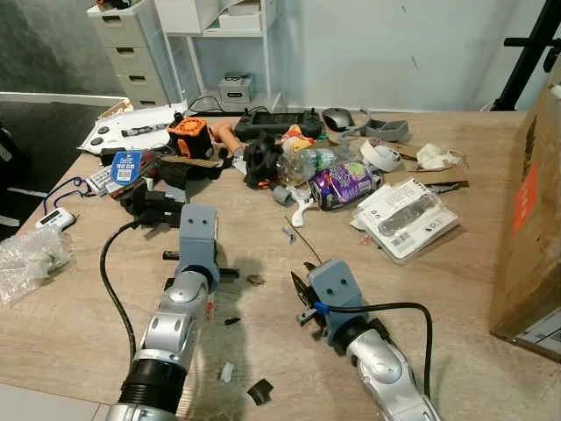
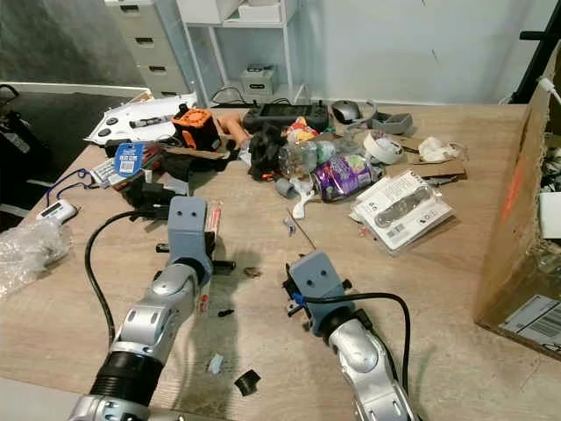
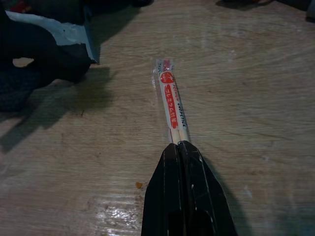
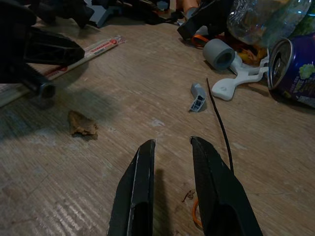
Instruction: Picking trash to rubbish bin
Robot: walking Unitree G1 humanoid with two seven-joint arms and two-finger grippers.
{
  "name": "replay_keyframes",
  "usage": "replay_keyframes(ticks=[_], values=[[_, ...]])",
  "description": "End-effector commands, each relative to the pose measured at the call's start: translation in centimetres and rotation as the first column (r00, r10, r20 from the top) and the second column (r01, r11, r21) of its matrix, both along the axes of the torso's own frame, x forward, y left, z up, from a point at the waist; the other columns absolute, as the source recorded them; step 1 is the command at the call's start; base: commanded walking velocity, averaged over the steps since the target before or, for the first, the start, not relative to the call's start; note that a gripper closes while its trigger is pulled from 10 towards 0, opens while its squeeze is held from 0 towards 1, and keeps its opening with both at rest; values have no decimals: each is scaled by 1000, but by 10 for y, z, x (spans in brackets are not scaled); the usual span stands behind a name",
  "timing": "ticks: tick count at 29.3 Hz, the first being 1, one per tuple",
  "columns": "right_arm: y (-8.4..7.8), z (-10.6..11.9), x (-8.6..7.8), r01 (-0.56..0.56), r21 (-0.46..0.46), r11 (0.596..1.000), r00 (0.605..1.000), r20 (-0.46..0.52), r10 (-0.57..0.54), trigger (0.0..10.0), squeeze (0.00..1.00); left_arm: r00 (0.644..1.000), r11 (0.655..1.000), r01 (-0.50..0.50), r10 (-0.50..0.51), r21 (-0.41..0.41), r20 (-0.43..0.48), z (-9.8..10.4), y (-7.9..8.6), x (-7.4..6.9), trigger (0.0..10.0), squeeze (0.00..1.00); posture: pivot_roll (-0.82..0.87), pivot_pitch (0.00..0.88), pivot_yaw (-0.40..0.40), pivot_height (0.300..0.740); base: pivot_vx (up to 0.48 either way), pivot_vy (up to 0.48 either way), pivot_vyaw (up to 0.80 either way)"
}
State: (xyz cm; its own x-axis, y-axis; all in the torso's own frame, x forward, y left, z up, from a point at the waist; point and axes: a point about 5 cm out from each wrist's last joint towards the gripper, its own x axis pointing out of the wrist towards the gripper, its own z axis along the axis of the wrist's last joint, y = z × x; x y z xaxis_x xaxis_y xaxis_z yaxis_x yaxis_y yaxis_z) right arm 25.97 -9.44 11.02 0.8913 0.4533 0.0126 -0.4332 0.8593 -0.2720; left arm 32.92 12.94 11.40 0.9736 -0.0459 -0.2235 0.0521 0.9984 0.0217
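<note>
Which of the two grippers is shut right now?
The left gripper: its fingers are shut and empty, above the wrapped chopsticks. The right gripper stands open over the table.

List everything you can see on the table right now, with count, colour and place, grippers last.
Wrapped wooden chopsticks: one pair, red-and-white sleeve, lying flat on the wooden table.
Purple drink can: one, lying mid-table.
Clear crushed plastic bottle: one, behind the can.
White blister pack: one, right of the can.
Brown cardboard box: one, right edge.
Clear plastic bag: one, left edge.
Brown crumb: one, between the arms.
Thin black wire: one, ahead of the right gripper.
Left gripper: shut and empty, above the chopsticks.
Right gripper: open, above the table.
</note>
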Motion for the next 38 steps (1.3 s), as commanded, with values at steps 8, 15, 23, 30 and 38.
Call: replay_keyframes(ticks=[8, 15, 23, 30, 38], values=[[3, 1, 2, 9, 50, 999, 1000, -11, -9, 10000, 0, 996, 1000, 21, -21, 8, 87, 8, 16, 4, 0, 0, -175, 153, 165, 740, 0, 0, 0], [0, 9, 6, 50, 122, 991, 999, 4, -51, 10000, 0, 973, 995, 96, -97, 16, 211, 28, 38, 14, 0, 0, -171, 160, 168, 740, 0, 0, 0], [-3, 7, 6, 57, 119, 991, 998, -5, -57, 10000, 0, 986, 985, 122, -134, 126, 96, 15, 42, 11, 10000, 1000, -167, 169, 173, 740, 0, 0, 0], [-2, 7, 5, 56, 121, 991, 998, -7, -56, 10000, 0, 985, 989, 134, -139, 57, 98, 11, 42, 10, 10000, 1000, -168, 174, 171, 740, 0, 0, 0], [-2, 5, 5, 52, 116, 992, 999, -12, -51, 10000, 0, 982, 982, 183, -184, 38, 40, 6, 43, 7, 10000, 1000, -165, 173, 169, 740, 0, 0, 0]])
